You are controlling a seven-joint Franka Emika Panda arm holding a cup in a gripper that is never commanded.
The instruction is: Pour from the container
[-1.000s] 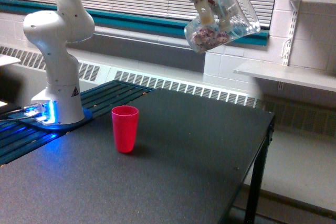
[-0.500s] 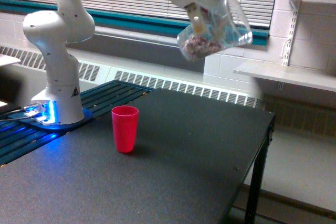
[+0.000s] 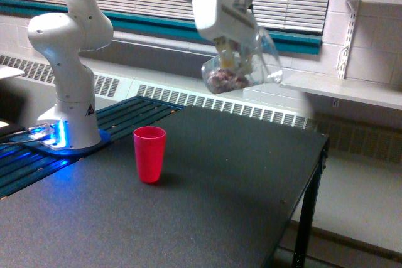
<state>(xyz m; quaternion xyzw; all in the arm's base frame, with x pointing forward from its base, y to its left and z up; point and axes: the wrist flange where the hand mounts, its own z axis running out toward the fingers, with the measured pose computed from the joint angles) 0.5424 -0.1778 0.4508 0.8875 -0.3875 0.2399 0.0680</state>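
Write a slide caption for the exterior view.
Gripper holds tilted clear container of pieces above table, right of red cup.

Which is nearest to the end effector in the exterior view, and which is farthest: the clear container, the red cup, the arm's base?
1. Clear container: held in the end effector, tilted.
2. Red cup: below, toward the view's left, on the table.
3. Arm's base: far on the view's left.
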